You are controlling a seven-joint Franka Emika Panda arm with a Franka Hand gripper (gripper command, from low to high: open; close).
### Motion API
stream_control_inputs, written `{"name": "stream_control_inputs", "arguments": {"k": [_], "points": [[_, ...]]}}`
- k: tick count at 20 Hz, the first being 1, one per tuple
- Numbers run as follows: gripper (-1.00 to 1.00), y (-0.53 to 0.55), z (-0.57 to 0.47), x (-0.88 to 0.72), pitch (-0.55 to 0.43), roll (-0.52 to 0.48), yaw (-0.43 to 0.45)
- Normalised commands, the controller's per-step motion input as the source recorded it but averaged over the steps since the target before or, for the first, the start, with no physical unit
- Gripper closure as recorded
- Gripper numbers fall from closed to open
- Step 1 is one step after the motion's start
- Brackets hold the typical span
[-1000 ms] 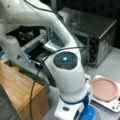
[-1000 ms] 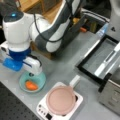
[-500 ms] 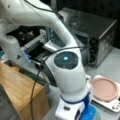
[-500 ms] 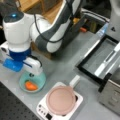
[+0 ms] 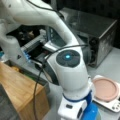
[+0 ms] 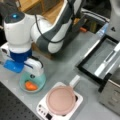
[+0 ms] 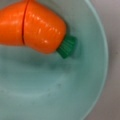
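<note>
The jaws cannot be made out in any view, so whether they are parted or closed cannot be told; nothing is seen held between them. In a front view the gripper (image 6: 33, 75) hangs at the lower left of the frame, directly over a pale teal bowl (image 6: 41, 81), with the white arm (image 6: 47, 30) arching back toward the upper middle. Inside the bowl lies an orange toy carrot (image 6: 30, 86), toward the bowl's lower left side, just below and slightly left of the gripper. The wrist view looks straight down into the bowl (image 7: 62, 95): the carrot (image 7: 32, 27) fills the upper left of the frame, its long axis running roughly left to right with a slight downward slope, its green stem end (image 7: 67, 46) pointing toward the centre right. A seam crosses its body. The bowl's bare floor takes up the lower half. To the right of the bowl in a front view sits a pink pan (image 6: 60, 100) on a white hob (image 6: 43, 110)
</note>
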Motion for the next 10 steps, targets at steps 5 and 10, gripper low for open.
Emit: {"name": "stream_control_inputs", "arguments": {"k": [5, 10], "points": [[-1.0, 0.1, 0.15, 0.1, 0.123, -0.024, -0.041], [-1.0, 0.13, 0.12, 0.07, 0.129, -0.025, -0.044]]}}
